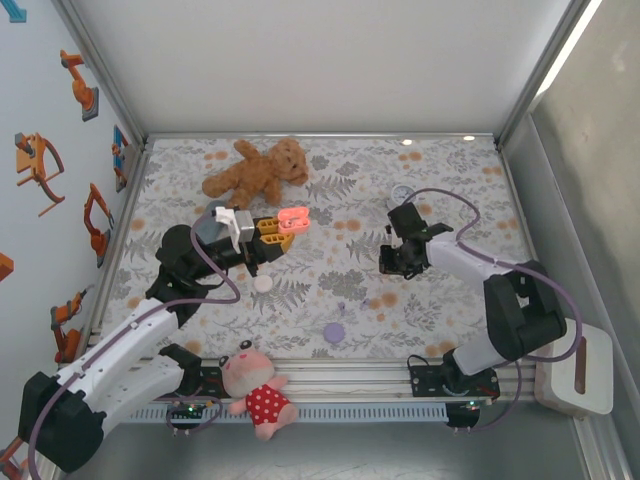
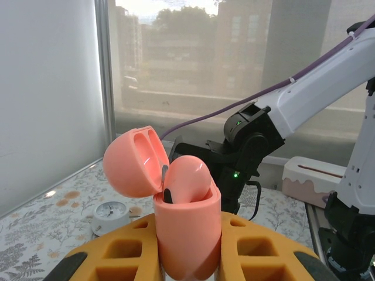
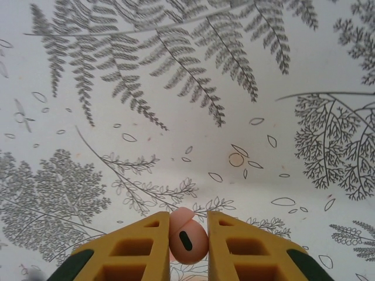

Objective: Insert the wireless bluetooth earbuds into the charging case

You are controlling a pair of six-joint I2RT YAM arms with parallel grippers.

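Note:
My left gripper [image 2: 188, 223] is shut on a pink charging case [image 2: 187, 249], held upright between the yellow fingers [image 2: 126, 252]. The lid [image 2: 136, 163] is swung open to the left, and one pink earbud [image 2: 187, 178] sits in the case. From above, that case [image 1: 293, 219] hangs over the middle of the cloth at my left gripper [image 1: 278, 226]. My right gripper [image 3: 188, 218] is shut on a second pink earbud [image 3: 188, 239], just above the fern-print cloth [image 3: 193, 117]. In the top view my right gripper [image 1: 389, 264] points down, to the right of the case.
A brown teddy bear [image 1: 258, 170] lies at the back. A pink doll [image 1: 256, 388] lies on the front rail. On the cloth are a purple round piece [image 1: 334, 332], a white disc [image 1: 263, 284] and a small clock [image 1: 402, 192]. A white box [image 1: 580, 372] stands outside at right.

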